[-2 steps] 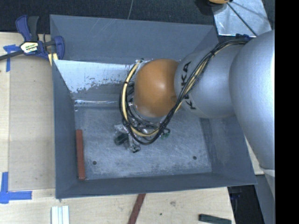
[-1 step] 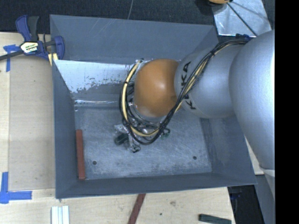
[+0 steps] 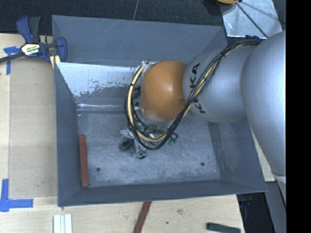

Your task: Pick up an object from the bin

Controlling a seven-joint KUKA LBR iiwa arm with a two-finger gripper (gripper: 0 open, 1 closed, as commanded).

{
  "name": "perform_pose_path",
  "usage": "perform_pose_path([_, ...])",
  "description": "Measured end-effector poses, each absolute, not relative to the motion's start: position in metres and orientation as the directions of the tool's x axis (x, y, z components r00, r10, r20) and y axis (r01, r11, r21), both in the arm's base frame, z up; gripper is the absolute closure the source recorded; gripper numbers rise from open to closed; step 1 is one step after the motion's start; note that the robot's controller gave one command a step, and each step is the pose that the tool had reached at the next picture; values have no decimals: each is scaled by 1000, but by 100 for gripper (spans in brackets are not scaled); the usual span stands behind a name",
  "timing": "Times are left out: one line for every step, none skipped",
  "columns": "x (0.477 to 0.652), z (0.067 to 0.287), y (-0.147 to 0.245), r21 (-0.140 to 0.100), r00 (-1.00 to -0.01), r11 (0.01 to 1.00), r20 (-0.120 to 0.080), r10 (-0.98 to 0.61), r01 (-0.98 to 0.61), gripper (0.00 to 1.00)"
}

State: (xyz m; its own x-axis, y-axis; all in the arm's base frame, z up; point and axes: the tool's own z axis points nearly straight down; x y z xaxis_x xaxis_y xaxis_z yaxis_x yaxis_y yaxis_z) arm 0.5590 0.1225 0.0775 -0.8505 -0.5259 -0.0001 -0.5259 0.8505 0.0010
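My gripper [image 3: 133, 143] is low over the middle of the bin floor, below the orange cover on the wrist, and little of it shows. Whether anything lies beneath it is hidden by the cover and cables. A long reddish-brown flat stick [image 3: 83, 160] lies on the floor along the bin's left wall, well to the left of the gripper and apart from it.
The arm reaches in from the right and covers the right and back part of the bin. Bare grey floor stretches between the stick and the gripper and along the front wall.
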Motion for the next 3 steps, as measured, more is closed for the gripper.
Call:
perform_pose_path([559,94,122,1,-851,851,1,-525,-525,100])
perform_pose_path([561,109,123,-2,-851,851,-5,-524,-524,100])
perform_pose_path([560,115,123,-2,-852,852,-6,-524,-524,100])
